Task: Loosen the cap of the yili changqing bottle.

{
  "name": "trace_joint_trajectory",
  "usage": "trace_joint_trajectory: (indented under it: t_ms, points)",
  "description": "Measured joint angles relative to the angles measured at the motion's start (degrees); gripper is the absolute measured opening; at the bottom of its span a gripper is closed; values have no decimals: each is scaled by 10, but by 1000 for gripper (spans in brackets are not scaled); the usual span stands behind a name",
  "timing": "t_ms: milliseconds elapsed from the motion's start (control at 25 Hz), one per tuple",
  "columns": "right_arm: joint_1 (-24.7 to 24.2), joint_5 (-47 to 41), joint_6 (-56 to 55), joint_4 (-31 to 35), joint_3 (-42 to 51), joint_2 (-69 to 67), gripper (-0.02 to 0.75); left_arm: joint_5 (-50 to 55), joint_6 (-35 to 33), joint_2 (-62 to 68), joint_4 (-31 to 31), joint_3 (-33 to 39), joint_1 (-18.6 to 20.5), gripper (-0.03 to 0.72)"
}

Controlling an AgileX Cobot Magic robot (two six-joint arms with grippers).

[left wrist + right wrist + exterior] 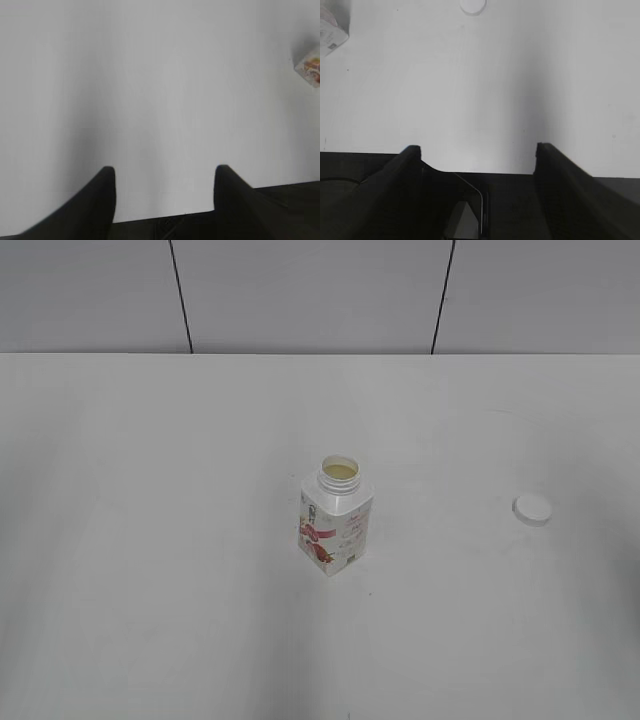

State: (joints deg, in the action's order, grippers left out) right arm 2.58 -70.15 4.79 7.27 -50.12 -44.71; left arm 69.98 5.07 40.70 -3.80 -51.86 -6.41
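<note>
The yili changqing bottle (pixel 336 517) stands upright in the middle of the white table, its neck open with pale liquid showing inside. Its corner shows at the right edge of the left wrist view (pixel 311 66) and at the top left of the right wrist view (pixel 331 30). The cap (pixel 532 508) lies flat on the table to the bottle's right, apart from it; it also shows at the top of the right wrist view (pixel 472 5). My left gripper (pixel 164 172) is open and empty over bare table. My right gripper (pixel 477 149) is open and empty near the table's front edge.
The white table (pixel 150 540) runs back to a grey panelled wall (pixel 300 290). The table's dark front edge shows under both grippers in the wrist views. Neither arm appears in the exterior view.
</note>
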Motion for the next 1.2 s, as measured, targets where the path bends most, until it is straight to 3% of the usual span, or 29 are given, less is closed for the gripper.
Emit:
trace_joint_trajectory:
  t_ms: [520, 960, 1200]
  points:
    - [0, 16, 27, 0, 94, 212, 552, 2, 0, -282, 35, 107, 0, 376]
    - [0, 50, 75, 1, 191, 439, 552, -6, 0, -409, 38, 172, 0, 365]
    - [0, 57, 75, 13, 200, 451, 552, -25, -11, -411, 43, 195, 0, 363]
